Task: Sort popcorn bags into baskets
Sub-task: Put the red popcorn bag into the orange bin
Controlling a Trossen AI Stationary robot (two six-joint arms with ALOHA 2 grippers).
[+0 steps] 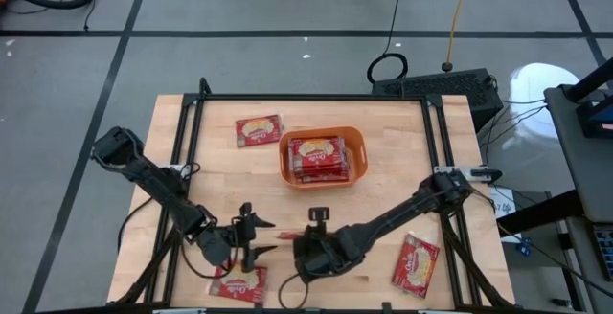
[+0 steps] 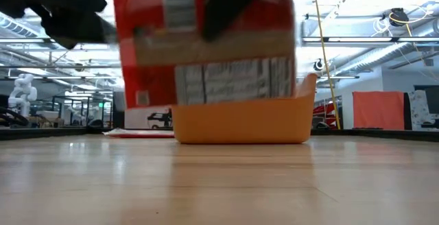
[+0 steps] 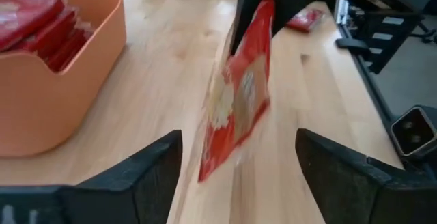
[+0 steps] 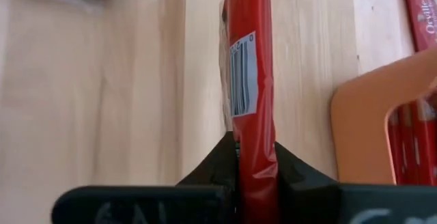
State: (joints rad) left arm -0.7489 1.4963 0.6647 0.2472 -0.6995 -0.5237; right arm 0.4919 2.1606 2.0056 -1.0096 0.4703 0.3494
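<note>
Step in hand: handover of popcorn bag near table's near edge. Right pincer clamped on bag, held on edge, off table. Left pincer spread wide either side, touching nothing. Next: likely carry bag far to orange basket, already holding bags; must clear rim. Loose bags lie far-left, near-left, near-right; route looks unobstructed.

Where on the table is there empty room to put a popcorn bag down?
Bare wood lies right of the orange basket, and on the left between the loose bag at the back and the left gripper. The front is crowded: both grippers, the held bag, and bags at each front corner.
</note>
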